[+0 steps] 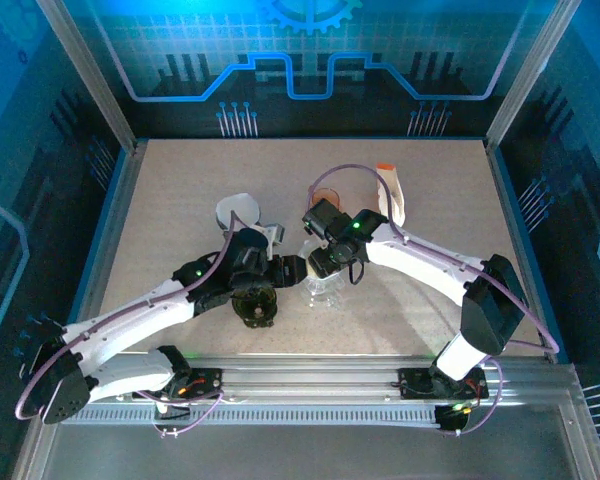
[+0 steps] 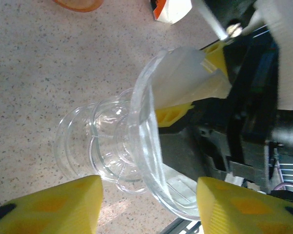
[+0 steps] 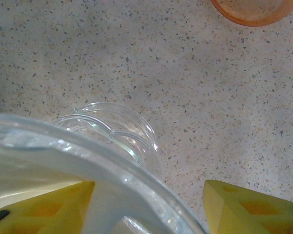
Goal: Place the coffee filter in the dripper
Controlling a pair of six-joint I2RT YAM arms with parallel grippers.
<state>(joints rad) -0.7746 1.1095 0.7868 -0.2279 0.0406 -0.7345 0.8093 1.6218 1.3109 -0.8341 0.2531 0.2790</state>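
Bare speckled table point(image 1: 170, 210) lies open left and right of centre. An orange cup point(image 1: 342, 180) stands just behind the arms. The clear dripper point(image 2: 112, 141) sits mid-table with the white coffee filter point(image 2: 183, 80) inside its cone. The left gripper point(image 2: 149, 204) has its fingers parted, straddling the rim. The right gripper point(image 3: 149, 207) has its fingers flanking the rim and filter; whether they clamp cannot be determined.

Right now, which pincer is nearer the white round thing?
Left. The left pincer is a little right of the white round thing, toward the bases; the right pincer is farther right, at the clear plastic dripper.
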